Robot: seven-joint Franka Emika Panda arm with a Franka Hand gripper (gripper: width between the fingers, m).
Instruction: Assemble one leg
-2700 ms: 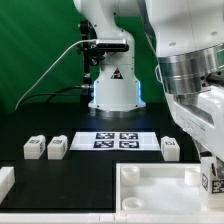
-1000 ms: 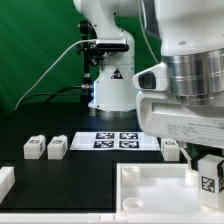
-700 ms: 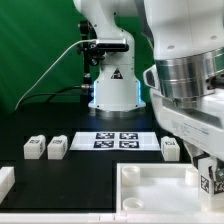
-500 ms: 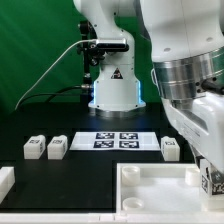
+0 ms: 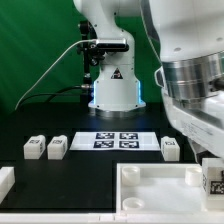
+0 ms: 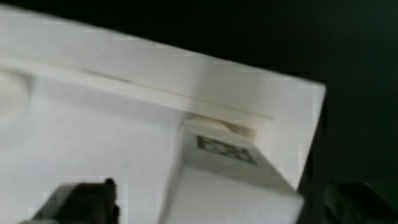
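A leg (image 5: 213, 180) with a marker face stands at the right corner of the large white tray-like piece (image 5: 150, 185), at the exterior view's right edge. My gripper (image 5: 212, 168) hangs right over it, mostly hidden by the big arm. In the wrist view the same leg (image 6: 226, 150) rises from the white piece (image 6: 89, 120) between my gripper's (image 6: 222, 205) fingers. The dark finger (image 6: 86, 200) stands apart from the leg with white showing between; the other side is lost in dark. Three more legs lie on the black table (image 5: 35, 147), (image 5: 57, 147), (image 5: 171, 148).
The marker board (image 5: 120, 140) lies flat in the middle behind the tray-like piece. The robot base (image 5: 113, 85) stands at the back. A white part (image 5: 5, 180) sits at the exterior view's lower left edge.
The wrist and gripper have turned about the leg at the right corner, one way and then back. The leg has stayed at the corner, and the other legs have not moved.
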